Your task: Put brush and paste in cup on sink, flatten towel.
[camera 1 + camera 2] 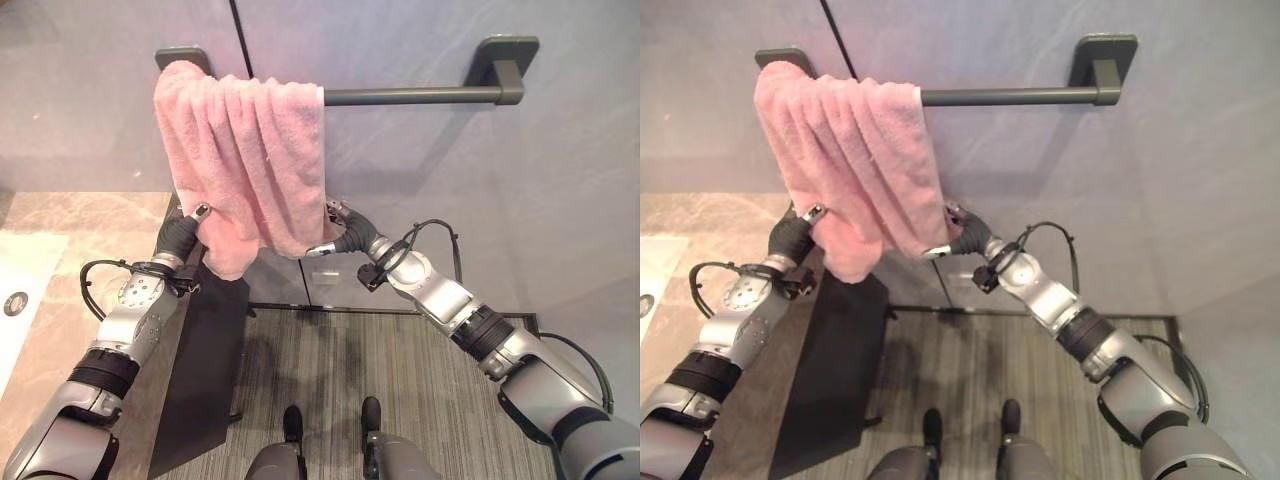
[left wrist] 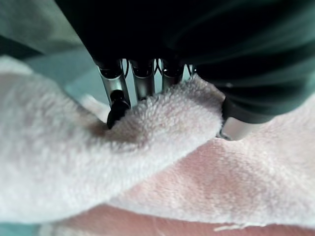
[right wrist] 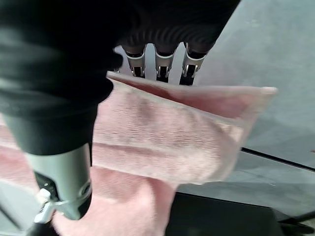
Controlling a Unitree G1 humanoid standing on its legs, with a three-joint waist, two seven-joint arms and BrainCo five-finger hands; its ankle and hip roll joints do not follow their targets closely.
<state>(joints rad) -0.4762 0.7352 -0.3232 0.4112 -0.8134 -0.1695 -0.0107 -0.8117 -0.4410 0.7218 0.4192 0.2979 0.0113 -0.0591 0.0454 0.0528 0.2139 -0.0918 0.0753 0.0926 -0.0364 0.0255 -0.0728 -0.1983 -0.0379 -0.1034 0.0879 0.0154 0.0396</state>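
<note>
One pink towel [image 1: 240,160] hangs bunched in folds at the left end of one dark rail [image 1: 410,96] fixed to the grey wall [image 1: 520,190]; the rail's right stretch is bare. Two robot hands work at the towel's lower edge, one at each bottom corner.

The left robot hand [image 1: 180,236] comes up from the lower left and holds the towel's lower left corner. Its wrist view shows the fingers [image 2: 114,93] on one side of a thick fold of the cloth and the thumb [image 2: 236,129] pressing from the other, so the fold is pinched between them.

The right robot hand [image 1: 345,235] reaches in from the right and meets the towel's lower right corner. In its wrist view the fingers [image 3: 160,64] sit behind the upper edge of a flat flap of towel and the thumb [image 3: 64,182] lies across the front, the cloth still loose between them.

The towel's lower part hangs slack between the two hands while its top stays gathered on the rail. One pale stone counter [image 1: 90,230] lies to the left, below the towel, and one dark cabinet side [image 1: 205,370] drops from its edge to the striped grey floor [image 1: 400,370].
</note>
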